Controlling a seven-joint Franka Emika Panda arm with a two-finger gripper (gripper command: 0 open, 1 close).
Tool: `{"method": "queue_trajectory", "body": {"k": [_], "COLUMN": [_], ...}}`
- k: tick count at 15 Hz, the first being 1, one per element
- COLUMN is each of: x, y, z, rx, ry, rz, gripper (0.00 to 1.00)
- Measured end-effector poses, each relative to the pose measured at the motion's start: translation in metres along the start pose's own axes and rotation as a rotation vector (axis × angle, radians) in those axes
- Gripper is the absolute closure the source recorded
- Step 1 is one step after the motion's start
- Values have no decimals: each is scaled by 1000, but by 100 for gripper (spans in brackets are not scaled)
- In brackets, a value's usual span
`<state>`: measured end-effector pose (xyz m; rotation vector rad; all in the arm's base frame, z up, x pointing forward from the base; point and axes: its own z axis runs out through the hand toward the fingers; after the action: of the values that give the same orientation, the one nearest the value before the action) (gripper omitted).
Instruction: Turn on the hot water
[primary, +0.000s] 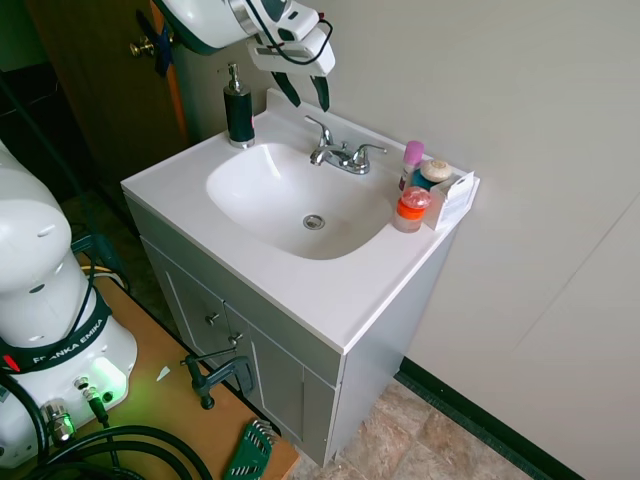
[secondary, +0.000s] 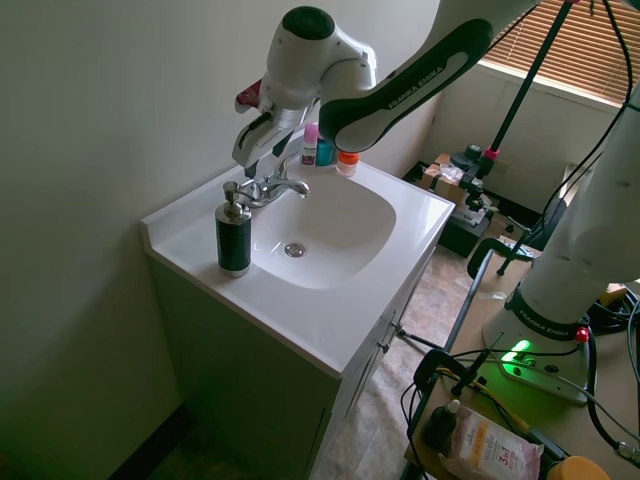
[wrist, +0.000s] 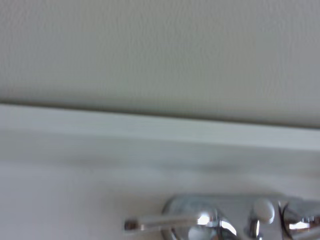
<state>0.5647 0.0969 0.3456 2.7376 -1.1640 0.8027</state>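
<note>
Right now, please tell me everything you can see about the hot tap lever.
The hot tap lever is a small, shiny chrome handle, the left arm of a short two-lever faucet at the back of the white sink. It is slim and rises from the faucet's base, angled outward. In the wrist view it shows blurred as a thin bar. The open gripper hangs above it without touching. No water is seen running.
</note>
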Motion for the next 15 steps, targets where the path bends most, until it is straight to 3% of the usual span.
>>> {"method": "queue_trajectory", "body": {"k": [3,8,11,15], "x": [-2,-11,-14,-23], "y": [-18,-19,-2,52], "z": [22,62,63,54], "rx": [16,-14,-14,-22], "ry": [64,51,34,-4], "rz": [-3,-5,11,43], "gripper": [0,0,0,0]}}
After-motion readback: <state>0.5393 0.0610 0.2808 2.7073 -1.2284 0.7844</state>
